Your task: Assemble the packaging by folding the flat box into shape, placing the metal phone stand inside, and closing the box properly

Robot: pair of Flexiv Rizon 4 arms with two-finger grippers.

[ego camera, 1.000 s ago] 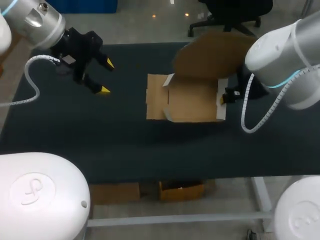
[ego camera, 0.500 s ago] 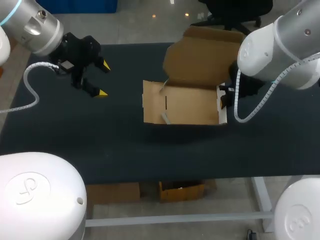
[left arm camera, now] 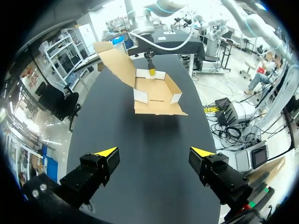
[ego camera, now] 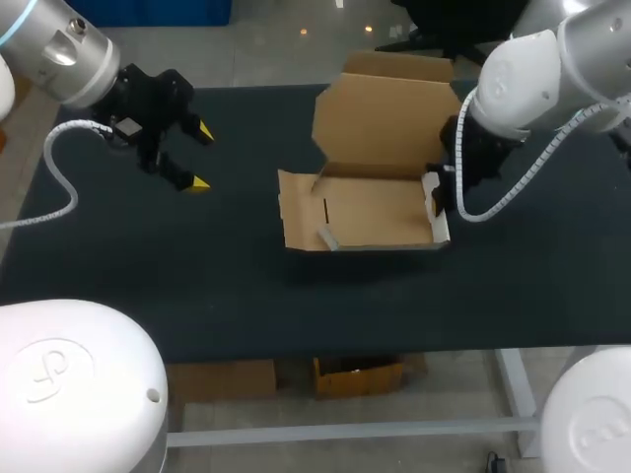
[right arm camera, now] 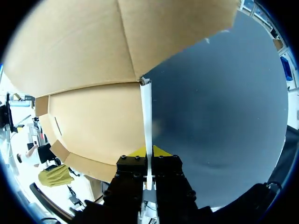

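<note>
Pinching the box (ego camera: 375, 209) by one end wall with the right gripper (ego camera: 434, 192), fingertips pressed together on the thin white wall edge. Confirmed only in the right wrist view: right gripper (right arm camera: 148, 150) closed flat on that edge, with the brown box floor to one side of the fingers and bare dark tabletop (right arm camera: 224, 102) to the other, and the raised lid (right arm camera: 117, 37) spread ahead of and above the gripper. Not resolved from the head view, the grasp being largely covered there by the arm.

Seen from the left wrist view: left gripper (left arm camera: 154, 151) spread wide with nothing between its tips, box (left arm camera: 156, 95) well ahead of it, tray open upward, lid tilted up and back, right gripper's yellow tip at the far wall.

Placed from the head view: left gripper (ego camera: 201, 156) well apart from the box, over bare tabletop.

Logged as surface: matte, dark tabletop (ego camera: 197, 266). Logged as box: plain brown cardboard, white on folded end walls. No print legible on the cardboard.
</note>
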